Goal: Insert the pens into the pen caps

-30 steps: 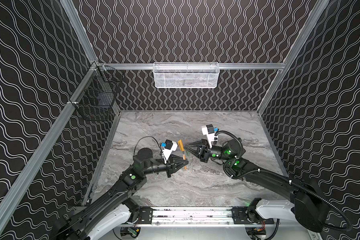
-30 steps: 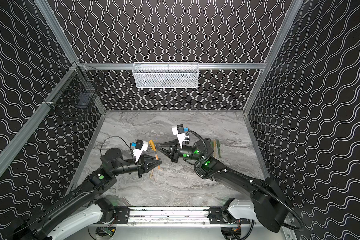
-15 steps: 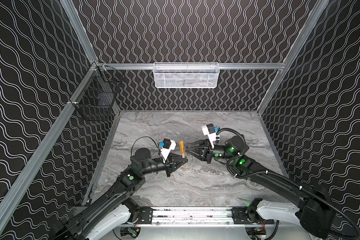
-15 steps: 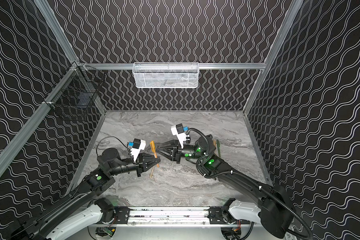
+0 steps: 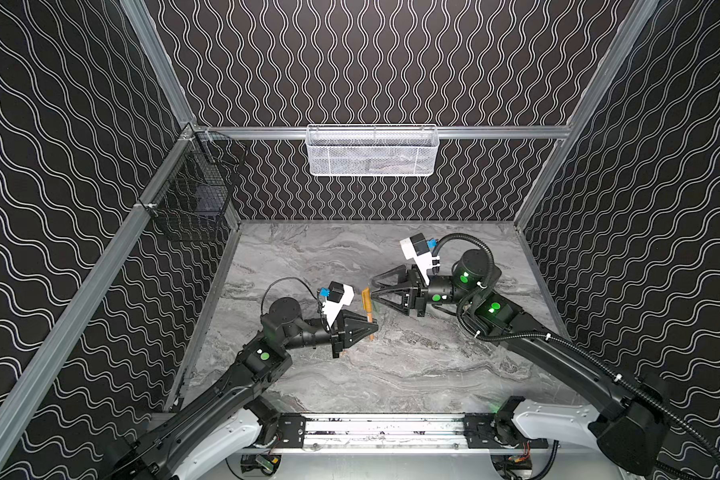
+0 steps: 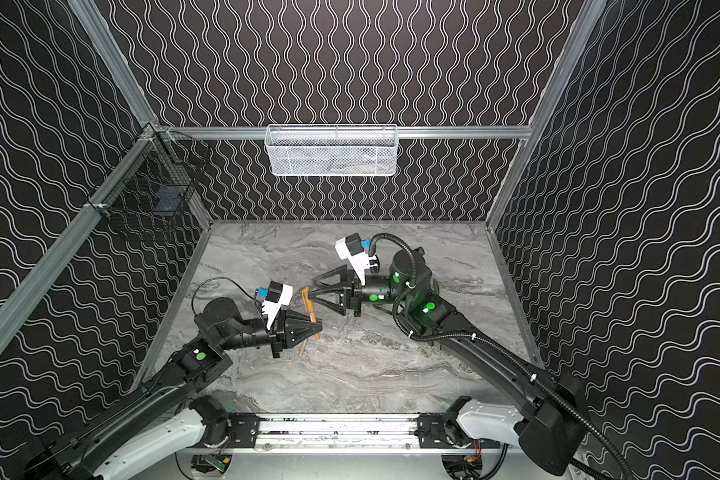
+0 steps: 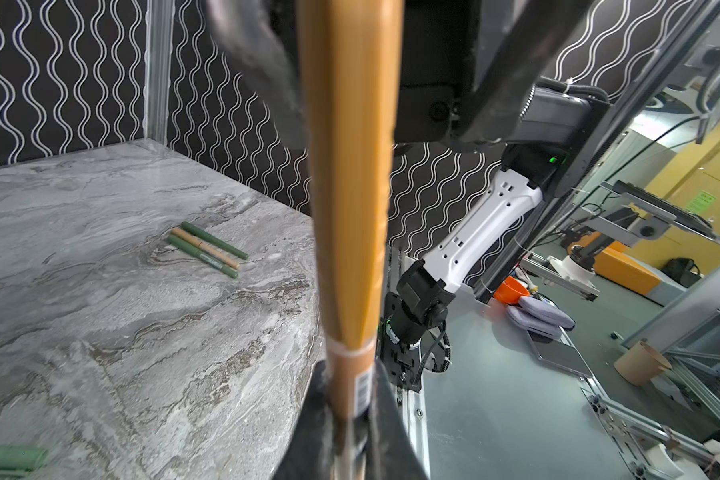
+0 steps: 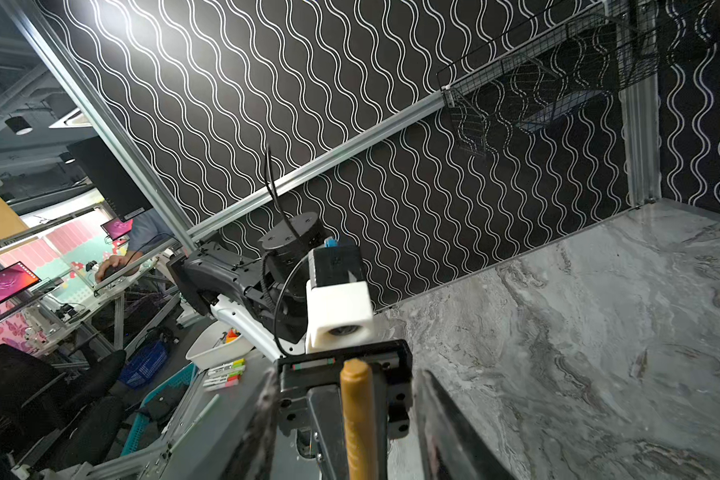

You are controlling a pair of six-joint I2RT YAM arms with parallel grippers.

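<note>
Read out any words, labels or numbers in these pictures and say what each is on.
Nothing reads as words or numbers.
On the orange pen, a barcode label: bars only, unreadable.
On a lying green pen, print: too small.
Outside the cell, a green sign: blurred.

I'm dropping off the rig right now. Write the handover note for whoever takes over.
Left gripper: shut on the tan-orange pen.
Right gripper: open, jaws either side of its cap, not gripping.
Done: that cap looks seated on the pen. Three pens lie side by side on the table, apparently capped.
To do: set this pen down; a tan stick under the left gripper and a blurred green piece need checking.
</note>
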